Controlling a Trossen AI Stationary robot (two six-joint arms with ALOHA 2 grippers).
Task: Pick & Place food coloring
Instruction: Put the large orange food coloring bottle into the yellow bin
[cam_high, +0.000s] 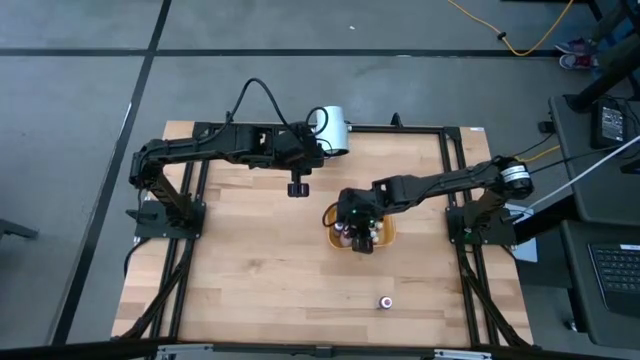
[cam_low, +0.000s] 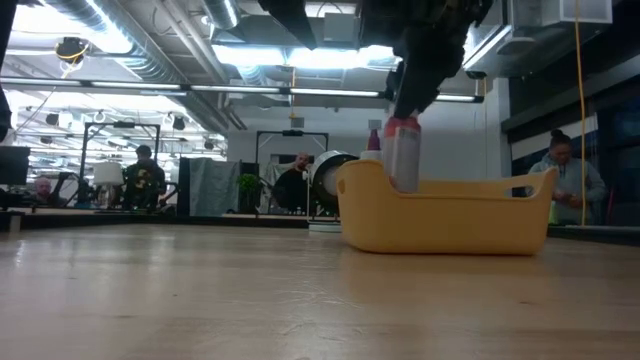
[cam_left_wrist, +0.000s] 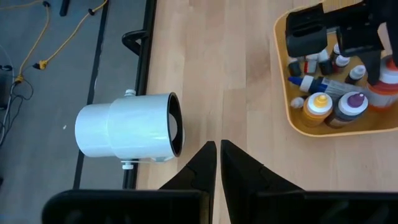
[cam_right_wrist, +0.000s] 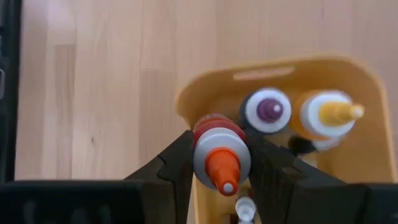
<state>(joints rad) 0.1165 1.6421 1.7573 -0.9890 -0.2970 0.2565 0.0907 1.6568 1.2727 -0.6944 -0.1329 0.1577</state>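
Item: food coloring, a set of small dropper bottles (cam_left_wrist: 329, 99) standing and lying in a yellow tray (cam_high: 385, 236) near the middle of the table (cam_high: 250, 260). One bottle more (cam_high: 385, 301) sits alone on the table, well apart, toward the near edge.

In hand: bottle with red collar, grey cap and orange tip (cam_right_wrist: 219, 158), clamped at the cap between the fingers of the right pincer (cam_right_wrist: 221, 163), held inside the tray. In the low view it hangs upright, its base below the rim.

Beside it in the tray: a purple-tipped bottle (cam_right_wrist: 268, 111) and a yellow-tipped one (cam_right_wrist: 326, 115), close together.

Left pincer (cam_left_wrist: 217, 163): fingers together, empty, hovering near a white cylinder (cam_left_wrist: 127, 127) lying on its side at the table's far edge.

Handling, judged: light, small, rigid plastic; smooth round body likely slippery and apt to tip or roll. Best taken at the ribbed cap or collar.

Labels: no writing readable on any bottle or on the tray
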